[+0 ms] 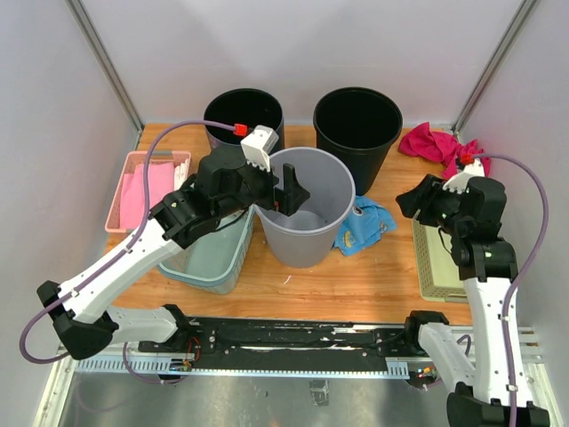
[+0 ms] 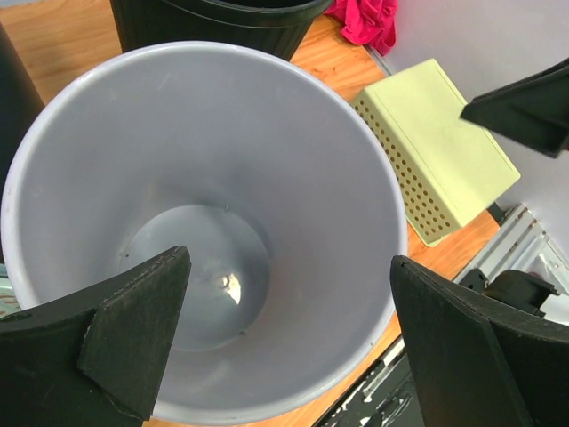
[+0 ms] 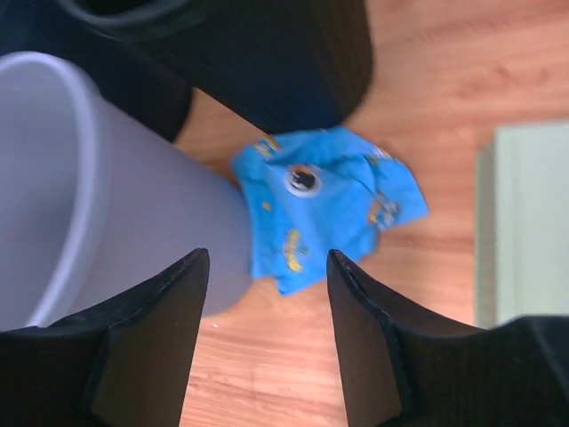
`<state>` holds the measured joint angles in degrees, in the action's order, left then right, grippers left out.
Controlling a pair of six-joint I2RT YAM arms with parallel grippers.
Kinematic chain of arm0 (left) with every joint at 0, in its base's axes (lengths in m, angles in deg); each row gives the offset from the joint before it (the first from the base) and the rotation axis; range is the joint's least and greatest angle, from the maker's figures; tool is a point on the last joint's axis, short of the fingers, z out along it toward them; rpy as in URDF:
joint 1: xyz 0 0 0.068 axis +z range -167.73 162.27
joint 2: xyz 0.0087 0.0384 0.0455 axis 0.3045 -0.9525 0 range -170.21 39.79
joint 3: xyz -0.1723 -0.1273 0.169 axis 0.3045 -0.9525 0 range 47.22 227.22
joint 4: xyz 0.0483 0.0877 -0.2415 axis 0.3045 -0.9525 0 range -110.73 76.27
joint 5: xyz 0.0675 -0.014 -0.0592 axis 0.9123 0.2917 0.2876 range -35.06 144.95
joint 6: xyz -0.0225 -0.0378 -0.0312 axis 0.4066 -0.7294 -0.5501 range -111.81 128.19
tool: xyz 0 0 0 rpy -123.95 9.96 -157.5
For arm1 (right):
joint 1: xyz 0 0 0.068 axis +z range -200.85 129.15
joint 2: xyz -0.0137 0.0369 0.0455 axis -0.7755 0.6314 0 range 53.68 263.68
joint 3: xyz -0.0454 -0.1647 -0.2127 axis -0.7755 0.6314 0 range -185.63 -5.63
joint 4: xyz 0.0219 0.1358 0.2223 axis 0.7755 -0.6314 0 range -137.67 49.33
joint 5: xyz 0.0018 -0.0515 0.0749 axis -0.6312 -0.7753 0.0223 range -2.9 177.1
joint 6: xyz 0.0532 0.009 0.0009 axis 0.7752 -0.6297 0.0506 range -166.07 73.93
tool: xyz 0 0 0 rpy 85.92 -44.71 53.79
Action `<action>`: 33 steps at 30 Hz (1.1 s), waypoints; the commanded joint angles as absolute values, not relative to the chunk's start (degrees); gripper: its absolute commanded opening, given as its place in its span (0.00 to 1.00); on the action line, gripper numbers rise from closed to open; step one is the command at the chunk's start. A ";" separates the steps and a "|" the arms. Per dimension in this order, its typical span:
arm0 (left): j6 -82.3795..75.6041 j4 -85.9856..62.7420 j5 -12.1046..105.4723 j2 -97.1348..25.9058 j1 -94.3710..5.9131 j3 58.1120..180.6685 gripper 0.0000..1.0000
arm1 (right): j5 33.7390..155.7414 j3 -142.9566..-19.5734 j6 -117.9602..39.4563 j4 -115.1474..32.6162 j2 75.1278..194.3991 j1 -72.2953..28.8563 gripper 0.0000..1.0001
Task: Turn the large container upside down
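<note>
The large container (image 1: 302, 238) is a grey plastic bucket standing upright, mouth up, in the middle of the table. Its inside (image 2: 267, 133) is empty, and its outer wall (image 3: 133, 196) fills the left of the right wrist view. My left gripper (image 1: 289, 193) hangs over the left part of its mouth, wide open (image 2: 289, 267), gripping nothing. My right gripper (image 1: 411, 203) is off to the container's right, above the table. It is open (image 3: 267, 258) and holds nothing, with bare wood and a blue cloth below it.
Two black buckets (image 1: 244, 111) (image 1: 357, 124) stand behind the container. A blue cloth (image 1: 364, 227) lies against its right side. A teal basket (image 1: 209, 258) and a pink basket (image 1: 147, 187) are on the left. A pale green perforated tray (image 1: 440, 267) and a magenta cloth (image 1: 440, 142) are on the right.
</note>
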<state>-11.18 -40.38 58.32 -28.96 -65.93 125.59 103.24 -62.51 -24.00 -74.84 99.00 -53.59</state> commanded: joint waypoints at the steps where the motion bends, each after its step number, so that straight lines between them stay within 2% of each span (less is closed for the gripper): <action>1: -10.86 -37.50 59.64 -28.35 -66.42 125.43 0.99 | 113.93 -68.35 -23.52 -69.53 100.45 -50.44 0.59; 9: -9.84 -42.83 73.70 -21.31 -65.76 126.15 0.99 | 109.75 -80.08 -32.45 -69.09 108.30 -25.37 0.61; 16: -18.47 -46.73 68.63 -13.76 -52.56 121.23 0.99 | 109.43 -85.05 -44.83 -70.23 117.43 -7.09 0.62; 20: -20.12 -48.71 65.41 -12.84 -47.45 120.10 0.99 | 107.38 -86.79 -48.67 -73.78 122.45 -2.24 0.63; 30: -20.53 -47.67 65.31 -11.45 -47.35 117.48 0.99 | 97.34 -84.13 -52.48 -78.10 126.72 0.17 0.65; 33: -20.55 -46.29 64.85 -11.10 -47.35 116.10 0.99 | 96.11 -83.27 -52.57 -78.31 126.71 0.55 0.62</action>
<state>-20.04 -48.27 65.56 -12.28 -47.75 117.46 101.25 -85.29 -49.81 -74.71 126.28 -0.39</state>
